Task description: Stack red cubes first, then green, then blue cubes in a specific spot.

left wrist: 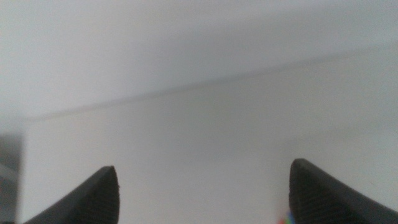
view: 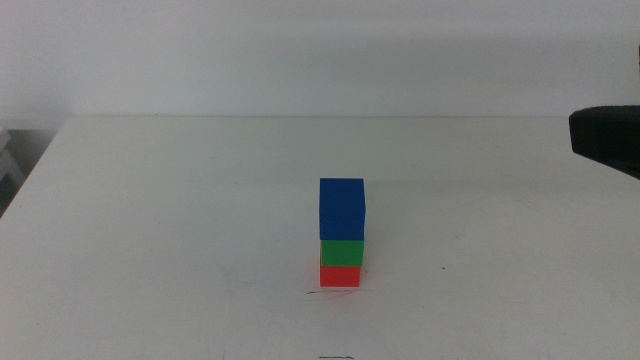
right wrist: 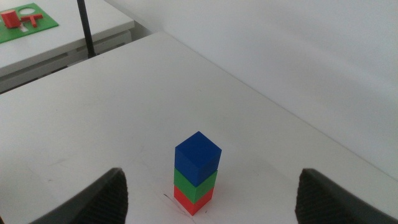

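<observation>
The three cubes stand as one upright column near the middle of the white table [view: 150, 200], its long axis vertical: the red cube [view: 340, 275] at the bottom, the green cube [view: 341, 252] on top of it, and the blue cube [view: 342, 209] on top of that, each touching the one below. In the middle view the faces look squarely aligned; from my right wrist camera the column presents a corner edge toward me, so I see two side faces of each cube. The red cube sits right at the thin dark line [view: 322, 292] marking the spot, the line running along the tabletop just beside its base. My right gripper [right wrist: 211, 198] is well apart from the stack and raised above the table, its jaws spread wide with nothing between them; in the middle view only a dark part of that arm [view: 606, 138] shows at the right edge. My left gripper [left wrist: 204, 198] is likewise spread wide and holds nothing, facing bare tabletop.
</observation>
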Available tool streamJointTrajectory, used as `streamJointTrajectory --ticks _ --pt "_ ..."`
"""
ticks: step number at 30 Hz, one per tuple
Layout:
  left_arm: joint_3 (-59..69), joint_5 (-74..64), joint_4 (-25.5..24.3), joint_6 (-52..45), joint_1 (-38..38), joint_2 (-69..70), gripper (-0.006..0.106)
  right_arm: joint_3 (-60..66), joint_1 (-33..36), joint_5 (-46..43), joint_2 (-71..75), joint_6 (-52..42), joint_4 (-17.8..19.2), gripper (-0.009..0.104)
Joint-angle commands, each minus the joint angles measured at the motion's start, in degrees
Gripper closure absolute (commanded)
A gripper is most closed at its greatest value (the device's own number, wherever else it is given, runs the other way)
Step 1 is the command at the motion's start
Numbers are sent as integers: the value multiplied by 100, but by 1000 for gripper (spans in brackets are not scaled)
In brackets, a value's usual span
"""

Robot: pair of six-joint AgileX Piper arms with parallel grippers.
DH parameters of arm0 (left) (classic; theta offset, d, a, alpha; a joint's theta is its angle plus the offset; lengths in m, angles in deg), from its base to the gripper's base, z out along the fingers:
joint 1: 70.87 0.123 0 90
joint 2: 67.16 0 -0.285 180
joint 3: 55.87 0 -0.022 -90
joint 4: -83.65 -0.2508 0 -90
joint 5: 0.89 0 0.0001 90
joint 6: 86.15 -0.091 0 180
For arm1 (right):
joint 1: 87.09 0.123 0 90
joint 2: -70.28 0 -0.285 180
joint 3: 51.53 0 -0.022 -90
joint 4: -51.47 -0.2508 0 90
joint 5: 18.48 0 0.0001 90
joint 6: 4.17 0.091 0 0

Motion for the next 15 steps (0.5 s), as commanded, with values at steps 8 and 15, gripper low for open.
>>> streamJointTrajectory --ticks 8,15 --pt "812 408 1059 -1580 2236 1768 7 -129 -47 -427 21 -49 -27 9" --pt "1929 1621 1967 -2162 3579 2439 7 -129 -47 -427 14 -49 -27 9"
